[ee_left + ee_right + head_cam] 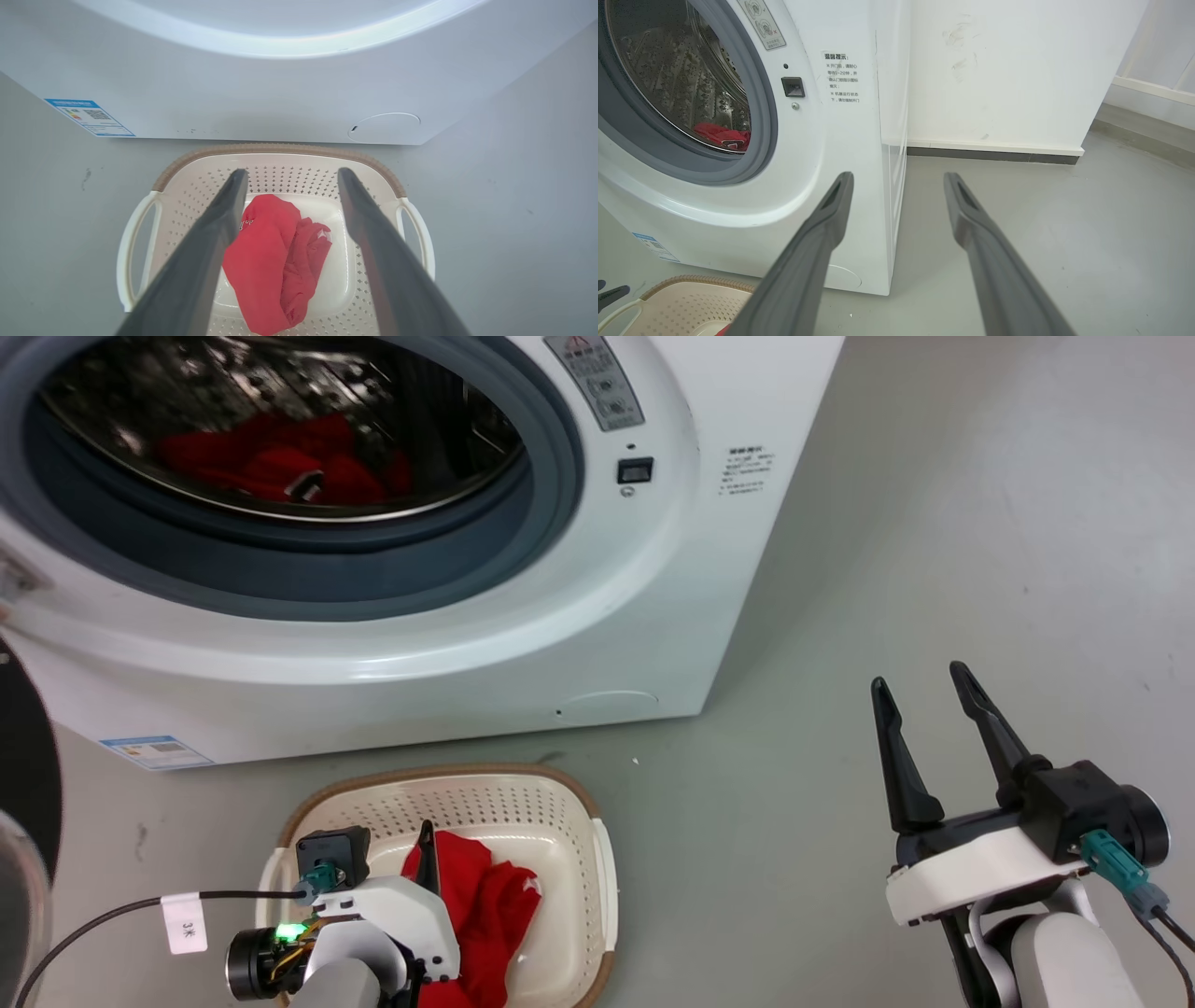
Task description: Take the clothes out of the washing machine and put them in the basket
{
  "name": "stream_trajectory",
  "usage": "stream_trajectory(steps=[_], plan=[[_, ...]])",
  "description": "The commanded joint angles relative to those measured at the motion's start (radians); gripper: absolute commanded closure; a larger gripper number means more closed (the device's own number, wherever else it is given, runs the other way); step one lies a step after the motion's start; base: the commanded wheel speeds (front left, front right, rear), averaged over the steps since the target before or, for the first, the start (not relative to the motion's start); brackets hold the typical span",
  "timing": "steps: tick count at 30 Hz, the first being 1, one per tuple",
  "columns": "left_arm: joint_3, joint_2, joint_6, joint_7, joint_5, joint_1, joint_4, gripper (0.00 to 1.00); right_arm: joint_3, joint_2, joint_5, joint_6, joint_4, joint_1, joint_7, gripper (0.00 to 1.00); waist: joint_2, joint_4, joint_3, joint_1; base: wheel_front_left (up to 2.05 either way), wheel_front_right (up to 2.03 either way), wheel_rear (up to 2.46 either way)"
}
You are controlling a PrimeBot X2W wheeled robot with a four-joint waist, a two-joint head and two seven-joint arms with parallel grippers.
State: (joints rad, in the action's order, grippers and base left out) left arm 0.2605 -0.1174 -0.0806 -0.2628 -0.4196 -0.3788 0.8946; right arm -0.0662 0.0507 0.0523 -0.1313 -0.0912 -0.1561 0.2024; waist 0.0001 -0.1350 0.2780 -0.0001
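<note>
While hanging apart, left end effector (292, 171) over clothes (266, 261) in the basket (280, 149), right end effector (918, 676) beside the washing machine (560, 616), eyeing more soft, light clothes in its drum (420, 392), likely pinching a raised fold.

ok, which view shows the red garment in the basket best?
Left wrist view: red garment nearly whole in the basket. Head view: left gripper covers part. Right wrist view: a red sliver at bottom edge.
</note>
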Motion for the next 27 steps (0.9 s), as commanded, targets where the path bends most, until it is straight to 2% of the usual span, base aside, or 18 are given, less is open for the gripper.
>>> stream_trajectory(steps=[1, 11, 15, 20, 27], plan=[[-0.013, 0.002, -0.007, -0.003, 0.019, 0.029, -0.041, 0.00, 0.005, -0.001, -0.008, 0.001, 0.011, 0.019, -0.006, 0.00, -0.0001, 0.036, -0.044, 0.0001, 0.00, 0.00, 0.00], [-0.096, 0.007, -0.017, -0.003, 0.149, 0.082, -0.345, 0.00, 0.016, -0.001, -0.011, 0.001, 0.055, 0.057, -0.039, 0.00, -0.0001, 0.070, -0.080, 0.0001, 0.00, 0.00, 0.00], [-0.106, -0.005, 0.007, -0.003, 0.183, 0.023, -0.388, 0.00, 0.012, -0.001, -0.005, 0.001, 0.067, 0.049, -0.044, 0.00, -0.0001, 0.072, -0.075, 0.0001, 0.00, 0.00, 0.00], [-0.097, -0.034, 0.039, -0.003, 0.217, -0.085, -0.325, 0.00, -0.011, -0.001, 0.007, 0.001, 0.064, 0.033, -0.042, 0.00, -0.0001, 0.051, -0.069, 0.0001, 0.00, 0.00, 0.00], [-0.083, -0.082, 0.069, 0.000, 0.246, -0.264, -0.147, 0.00, -0.031, -0.001, 0.027, 0.001, 0.047, 0.024, -0.027, 0.00, -0.0001, 0.000, -0.043, 0.0001, 0.00, 0.00, 0.00]])
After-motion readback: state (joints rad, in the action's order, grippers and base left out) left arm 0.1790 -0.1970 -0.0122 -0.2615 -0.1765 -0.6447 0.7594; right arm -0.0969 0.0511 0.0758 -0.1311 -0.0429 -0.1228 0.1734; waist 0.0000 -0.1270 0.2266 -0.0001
